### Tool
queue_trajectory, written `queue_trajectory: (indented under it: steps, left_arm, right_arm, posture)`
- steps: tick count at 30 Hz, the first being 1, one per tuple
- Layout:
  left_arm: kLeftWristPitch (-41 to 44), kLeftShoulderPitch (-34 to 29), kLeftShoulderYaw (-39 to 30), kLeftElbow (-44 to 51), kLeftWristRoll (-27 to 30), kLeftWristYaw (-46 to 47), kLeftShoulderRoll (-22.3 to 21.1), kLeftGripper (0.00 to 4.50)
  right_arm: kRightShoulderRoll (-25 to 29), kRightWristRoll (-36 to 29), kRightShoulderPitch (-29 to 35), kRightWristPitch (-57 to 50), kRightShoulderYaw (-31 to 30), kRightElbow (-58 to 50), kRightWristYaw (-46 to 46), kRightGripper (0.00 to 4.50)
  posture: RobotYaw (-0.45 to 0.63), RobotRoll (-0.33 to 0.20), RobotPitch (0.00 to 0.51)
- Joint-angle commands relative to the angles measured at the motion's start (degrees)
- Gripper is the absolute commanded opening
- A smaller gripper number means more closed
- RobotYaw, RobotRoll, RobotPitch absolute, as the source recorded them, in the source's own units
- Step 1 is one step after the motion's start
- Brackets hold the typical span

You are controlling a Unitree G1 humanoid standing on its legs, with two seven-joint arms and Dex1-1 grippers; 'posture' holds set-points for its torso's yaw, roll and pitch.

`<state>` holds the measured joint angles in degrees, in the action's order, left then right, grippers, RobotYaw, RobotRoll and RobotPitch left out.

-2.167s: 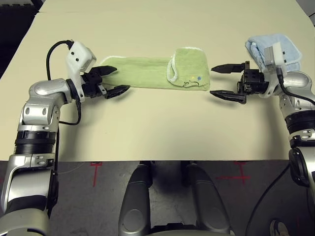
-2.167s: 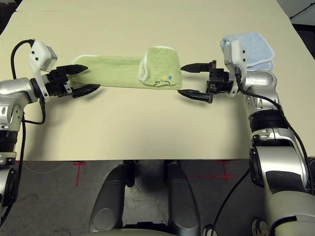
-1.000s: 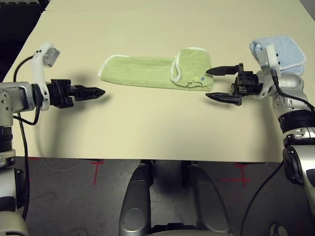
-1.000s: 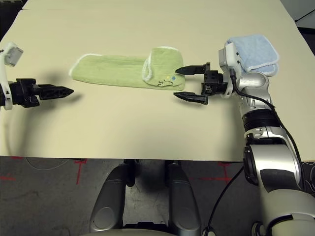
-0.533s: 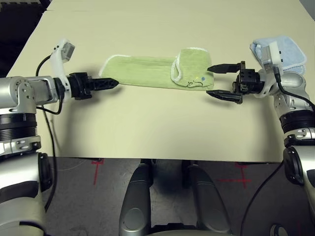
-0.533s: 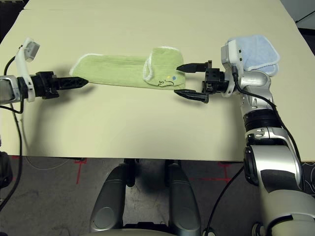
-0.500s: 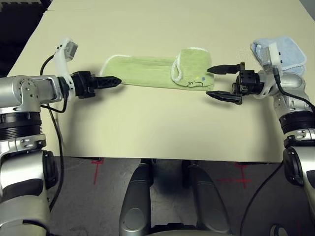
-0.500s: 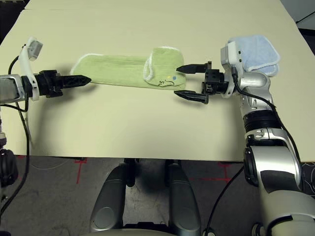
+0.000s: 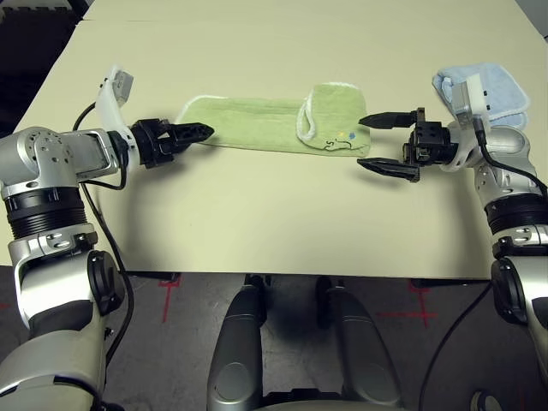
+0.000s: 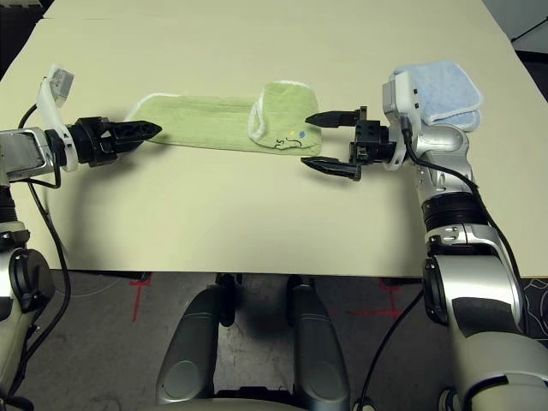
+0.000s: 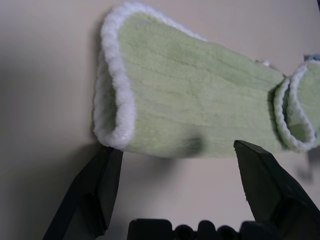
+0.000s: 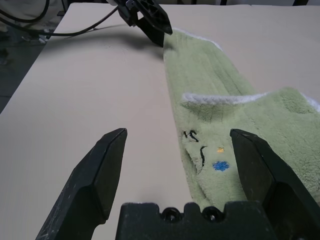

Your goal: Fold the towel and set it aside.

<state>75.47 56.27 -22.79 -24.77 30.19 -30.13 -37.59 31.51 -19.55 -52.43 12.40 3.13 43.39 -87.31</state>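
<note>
The towel (image 9: 257, 124) lies on the table as a long light green strip with white edging. Its right end is folded back over itself, and dark handwriting and a blue dot (image 12: 220, 165) sit near that corner. My left gripper (image 9: 204, 131) is open at the strip's left end (image 11: 115, 100), with its fingers level with the rolled white edge and holding nothing. At the right end my right gripper (image 9: 363, 144) stands open, its two fingers pointing at the folded corner without gripping it.
A smaller light blue folded towel (image 9: 497, 86) rests at the far right, behind my right wrist. The beige table (image 9: 274, 223) stretches bare in front of the green strip. Its front edge runs just above my body, and dark floor lies beyond the left edge.
My left gripper has turned at the towel's left end. The right gripper and the towel have stayed in place.
</note>
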Motion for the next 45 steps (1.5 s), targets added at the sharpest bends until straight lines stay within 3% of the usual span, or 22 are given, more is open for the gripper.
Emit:
queue_trajectory:
  steps: [1, 7, 10, 21, 30, 36, 45]
  left_arm:
    - [-1.60, 0.45, -1.06, -1.71, -0.61, 2.26, 0.33, 4.50]
    - [-2.88, -0.55, -0.64, -1.16, -0.53, 3.83, 0.29, 4.50]
    - [-3.52, -0.85, -0.52, -1.05, -0.71, 4.48, -0.01, 3.88]
    - [2.34, 2.38, -5.49, -3.58, 1.80, 6.92, 0.60, 0.01]
    - [1.83, 3.23, -4.69, -3.85, 0.69, 7.30, -2.64, 0.01]
    - [6.88, -0.56, -5.85, 1.60, 2.42, 6.50, -6.50, 0.01]
    - [12.80, -5.85, -10.91, 12.77, 3.72, 8.08, -4.63, 0.01]
  right_arm:
    - [0.09, -0.07, 0.83, 0.09, 0.41, -0.28, -0.15, 4.48]
    - [0.05, -0.05, 0.72, 0.03, 0.36, -0.35, -0.14, 4.48]
    - [0.09, 0.01, 0.70, 0.05, 0.31, -0.40, -0.15, 4.50]
    - [0.27, 0.71, 0.15, 0.89, 0.25, 0.62, 0.24, 4.50]
    - [0.45, 0.82, 0.21, 1.02, 0.32, 0.80, 0.61, 4.50]
    - [0.73, 1.08, -0.32, 1.75, 0.40, 2.32, 0.59, 4.50]
    - [0.22, 1.59, -1.70, 3.11, 0.03, 4.76, 0.36, 4.50]
  posture:
    - [0.07, 0.000, 0.312]
    - [0.07, 0.000, 0.312]
    - [0.07, 0.000, 0.312]
    - [0.07, 0.000, 0.311]
    - [0.06, 0.000, 0.311]
    - [0.07, 0.000, 0.312]
    - [0.09, 0.000, 0.313]
